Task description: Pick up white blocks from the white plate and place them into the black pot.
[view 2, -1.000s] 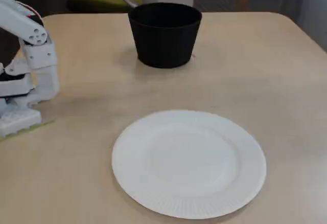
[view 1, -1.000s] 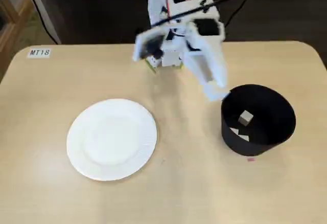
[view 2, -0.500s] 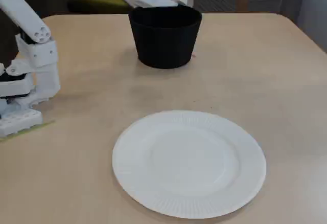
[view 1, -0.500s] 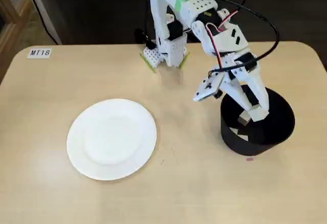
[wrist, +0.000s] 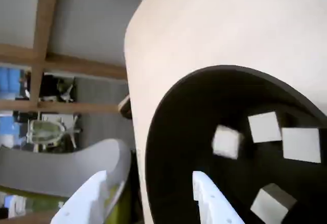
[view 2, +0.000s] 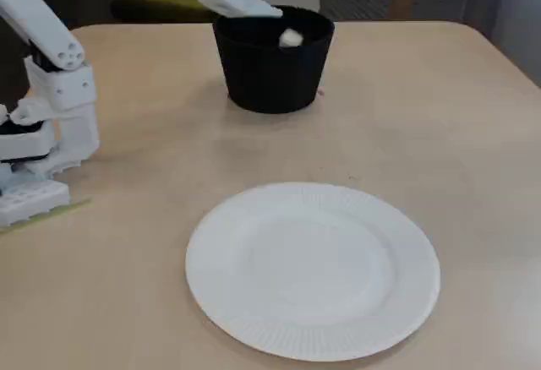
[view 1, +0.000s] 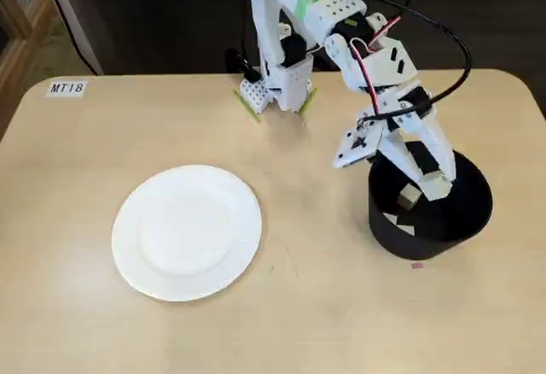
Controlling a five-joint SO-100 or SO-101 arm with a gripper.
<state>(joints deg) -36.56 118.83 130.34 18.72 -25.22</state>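
Four blocks (wrist: 264,127) in pot (view 1: 467,220), right of frame; one blurred, mid-drop. Plate (view 1: 136,263) lower left on desk (view 1: 77,178), bare. Jaws (wrist: 153,196) parted, empty, over pot's opening. Risk: withdrawing arm snagging wall, tipping pot.

On the tan table (view 1: 68,220), the white plate (view 1: 187,231) lies bare at the left. At the right, the gripper (view 1: 399,178) hangs over the black pot (view 1: 431,214), its jaws parted, and white blocks (view 1: 401,223) lie inside the pot.
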